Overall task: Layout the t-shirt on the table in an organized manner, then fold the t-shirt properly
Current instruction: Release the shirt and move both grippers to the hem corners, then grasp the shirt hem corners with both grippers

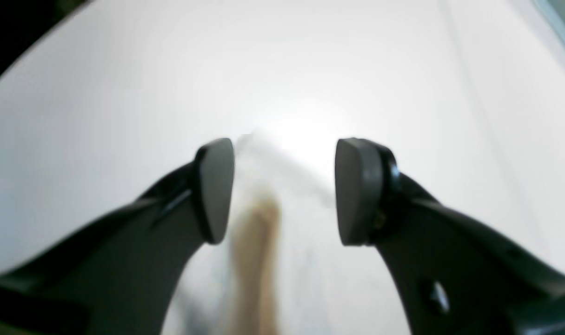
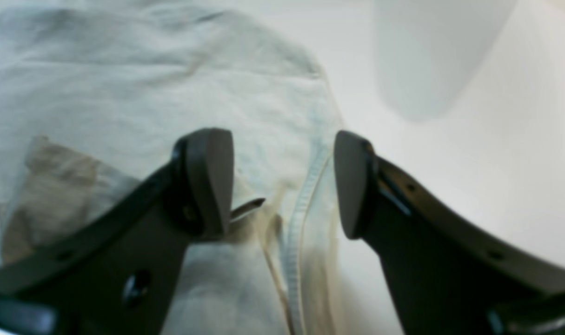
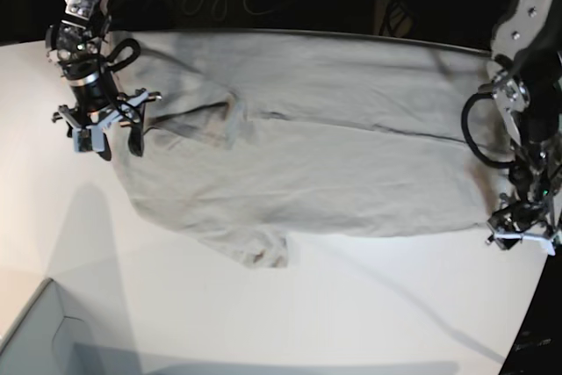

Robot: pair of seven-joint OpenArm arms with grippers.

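T-shirt [image 3: 334, 164]: one item, light grey-beige, lying spread across the upper and middle part of the base view on the white desk [image 3: 263, 313], long axis running left to right. Body largely opened out, though shallow creases cross it and a folded-over patch sits at its upper left. One short sleeve juts toward the lower centre of the frame, its tip slightly curled. The far edge lies close to the desk's dark back rim.

Right end effector [image 3: 110, 133]: upper left of the base view, at the shirt's left end, jaws spread. In the right wrist view a ribbed seam and a loose flap of cloth lie between the spread pads [image 2: 212, 181]; nothing is pinched.

Left end effector [image 3: 524, 236]: right edge of the base view, at the shirt's lower right corner, just above the desk. Jaws spread in the left wrist view, with blurred pale cloth below and between them; contact cannot be told.

Progress, as judged: layout stage well advanced but not finished; wrinkles, the turned-over patch and the curled sleeve remain to be smoothed. No fold has been made; the whole folding stage is still ahead. Both ends appear lined up for a grasp or a tug
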